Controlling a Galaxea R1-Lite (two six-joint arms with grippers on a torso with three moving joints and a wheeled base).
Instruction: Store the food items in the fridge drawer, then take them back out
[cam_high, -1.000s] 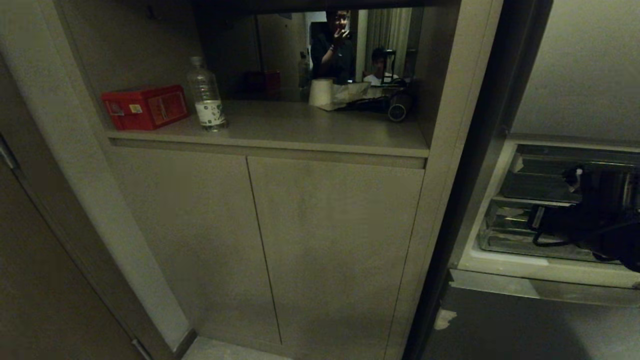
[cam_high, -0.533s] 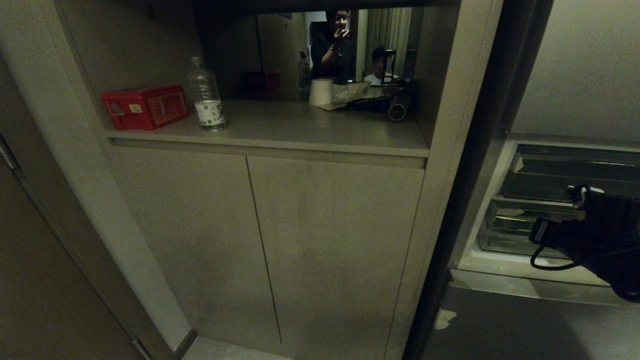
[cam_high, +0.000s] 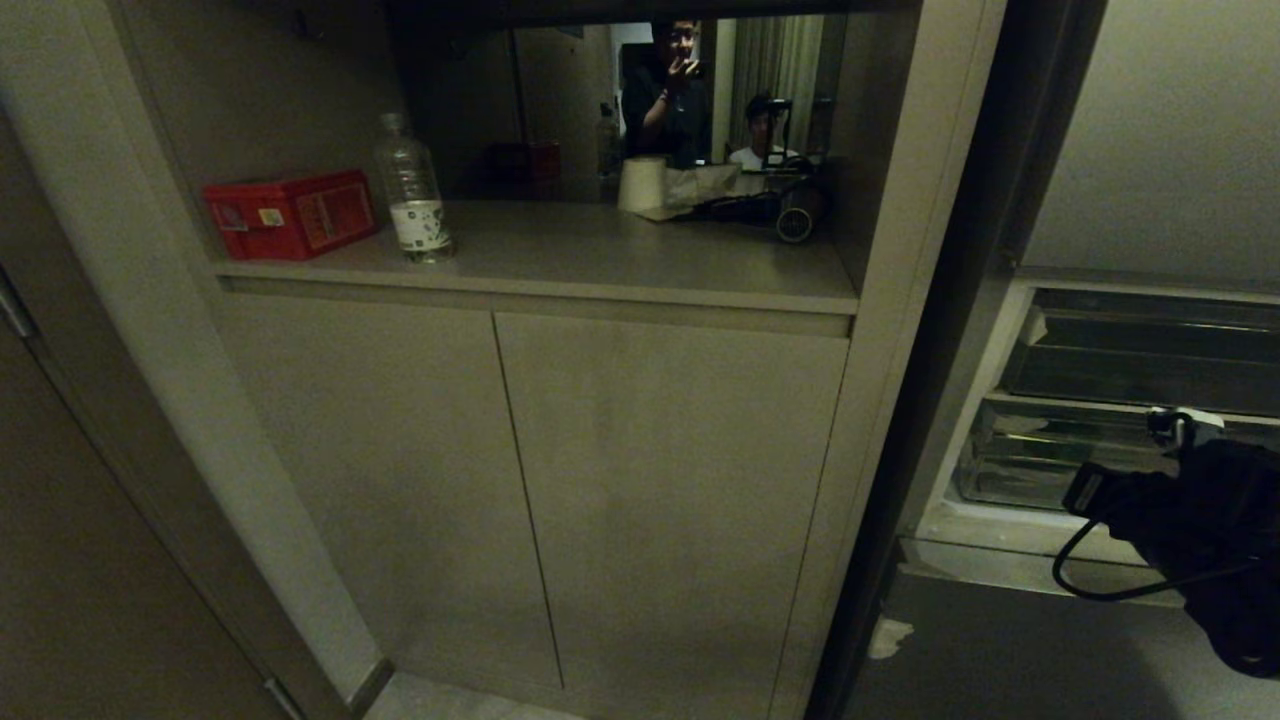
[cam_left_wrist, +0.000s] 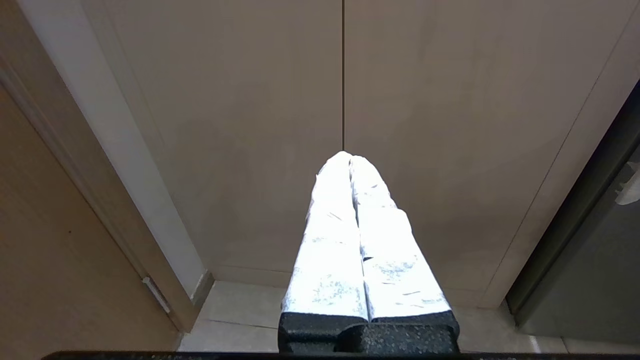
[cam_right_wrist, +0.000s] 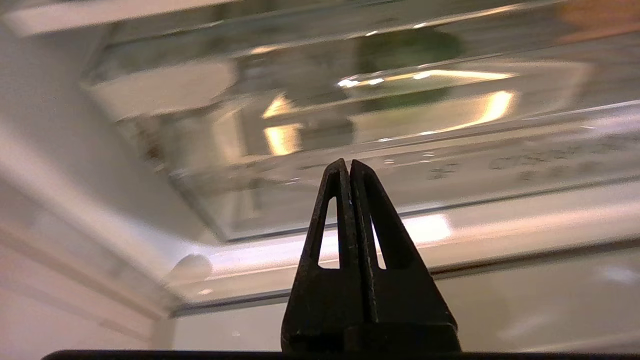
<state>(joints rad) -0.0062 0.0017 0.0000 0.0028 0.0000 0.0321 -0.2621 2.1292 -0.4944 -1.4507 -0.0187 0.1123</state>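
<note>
Both claws are sitting closed and empty: right claw (cam_right_wrist: 349, 167) is hanging just before the clear fridge drawer (cam_right_wrist: 380, 150) low in the fridge, left claw (cam_left_wrist: 350, 160) is facing cabinet doors (cam_left_wrist: 240, 125).

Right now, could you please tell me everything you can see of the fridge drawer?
The fridge drawer is a wide, shallow tray of clear, glossy plastic with a tall transparent front lip, sitting in the open fridge below a darker, flatter drawer. It looks pushed in. The shut right gripper points at its front, apparently not touching. Its contents cannot be made out.
</note>
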